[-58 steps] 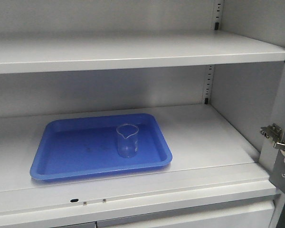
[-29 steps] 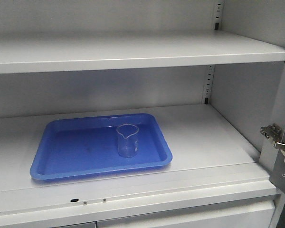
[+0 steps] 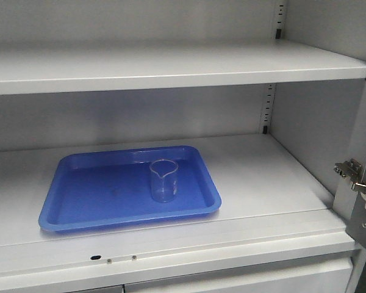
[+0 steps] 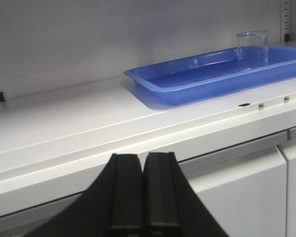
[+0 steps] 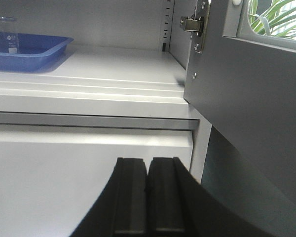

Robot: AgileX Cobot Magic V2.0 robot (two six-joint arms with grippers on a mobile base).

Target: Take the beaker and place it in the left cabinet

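— Pale grey shelving filled the front view: the left cabinet (image 3: 171, 61) stood open. Where was the beaker?

— The beaker (image 3: 163, 180) stood upright on the blue tray (image 3: 79, 210), right of the tray's middle, its pouring lip turned toward the camera. Nothing gripped it. The tray lay flat on the lower shelf (image 3: 262, 177), toward that shelf's left side.

— Could you read the glass?

— Hardly. Faint printed marks showed in the right wrist view, where the beaker (image 5: 5, 34) was cut off by the picture's left edge. In the left wrist view the beaker (image 4: 252, 48) appeared whole but small, at the tray's far end.

— And beyond the tray?

— Right of the tray, a silver hinge (image 3: 357, 180) sat on the cabinet's side, with the door (image 5: 256, 103) only partly in frame; green leaves (image 5: 276, 22) showed through its pane.

— The arms?

— The left gripper (image 4: 143, 170) had its black fingers pressed together, holding nothing, in front of and below the shelf edge. The right gripper (image 5: 148, 173) was likewise closed and empty, below the shelf, well apart from the tray.
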